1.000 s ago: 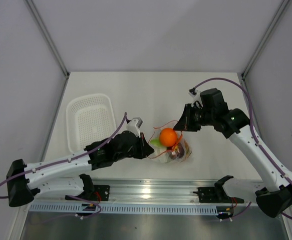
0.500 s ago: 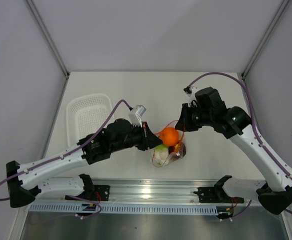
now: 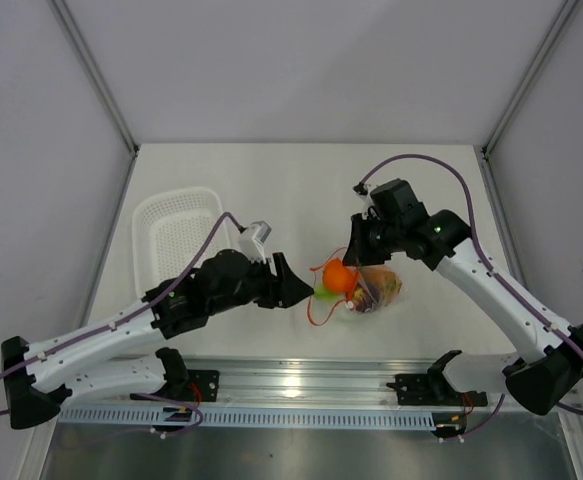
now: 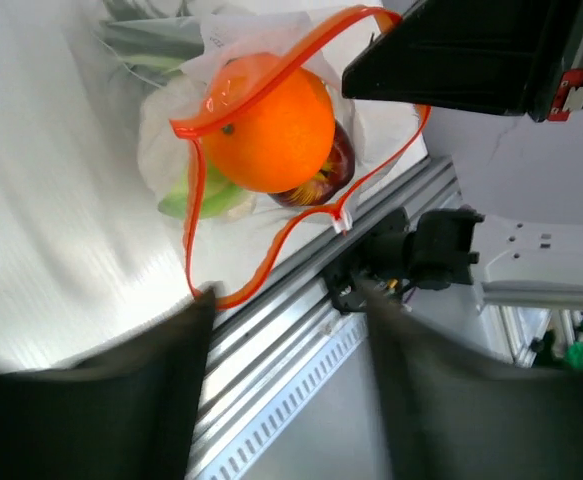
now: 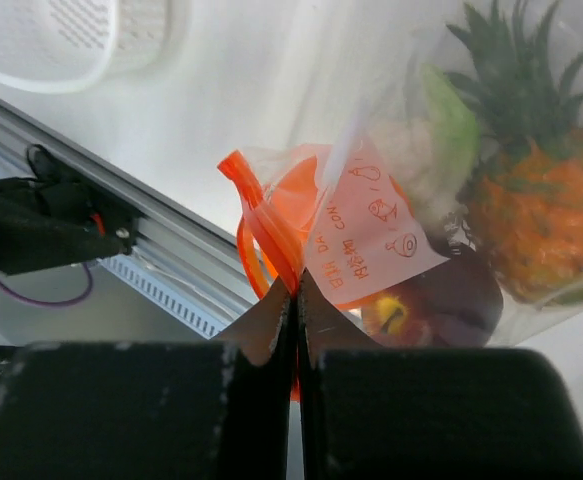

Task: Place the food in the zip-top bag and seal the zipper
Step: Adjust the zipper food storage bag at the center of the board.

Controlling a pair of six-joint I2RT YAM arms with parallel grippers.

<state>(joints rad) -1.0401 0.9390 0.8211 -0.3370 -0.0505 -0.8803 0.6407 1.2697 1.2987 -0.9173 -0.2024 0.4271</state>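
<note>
At desk [image 3: 271,180] centre: filled zip-top bag [image 3: 376,292]; right claw [image 5: 294,290] clamped on zipper [image 5: 259,220], left claw [image 4: 286,295] parted; tuck orange fruit [image 4: 271,135] under before pressing.

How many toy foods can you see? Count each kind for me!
Pineapple: 1
Round orange fruit: 1
Green leafy vegetable: 1
Dark red piece: 1
Total: 4

White mesh basket [image 3: 178,245] sits upright at left edge of worktop [image 3: 271,180], long side along that edge. Silver slotted rail [image 3: 301,382] runs across near edge. Pale grey walls [image 3: 301,70] close off far and side edges.
</note>
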